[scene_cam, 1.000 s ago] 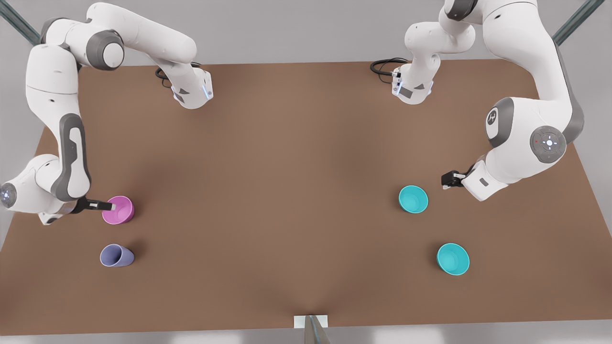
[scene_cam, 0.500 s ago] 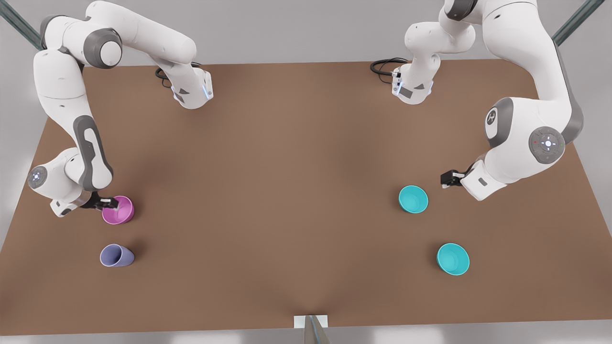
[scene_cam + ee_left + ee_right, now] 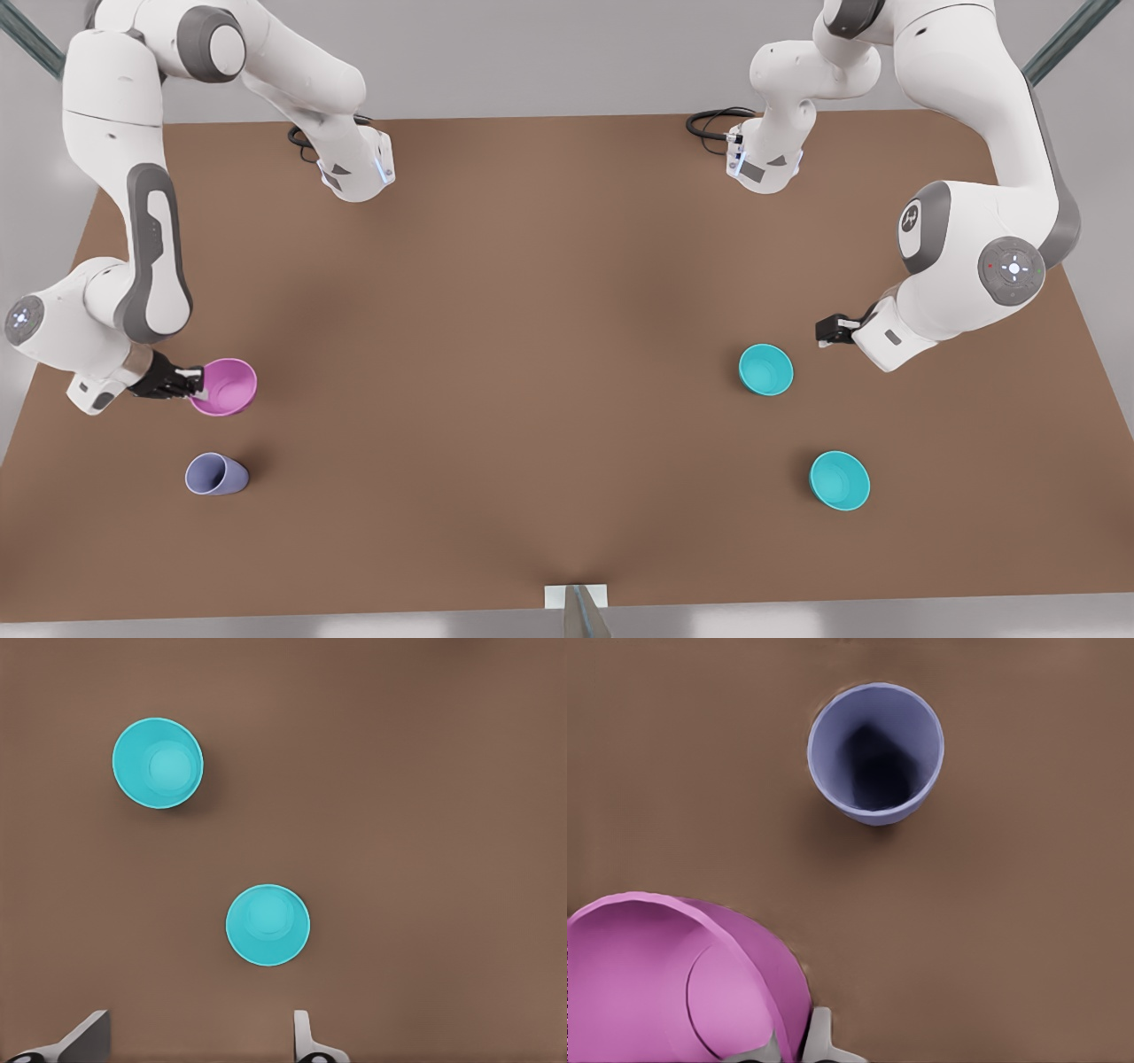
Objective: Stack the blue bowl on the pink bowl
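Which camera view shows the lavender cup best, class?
The right wrist view: the lavender cup appears close from above, its whole rim and inside visible. The front view shows it small, standing upright near the pink bowl.

We see a brown table [image 3: 549, 354]. On it: two teal bowls [image 3: 766, 369] [image 3: 839, 480] and a lavender cup [image 3: 215, 474].

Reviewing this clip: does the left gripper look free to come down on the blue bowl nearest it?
Probably yes. The left gripper hovers open beside the nearer blue bowl, with only bare table between them. The other blue bowl sits well apart, and the right gripper is busy gripping the pink bowl.
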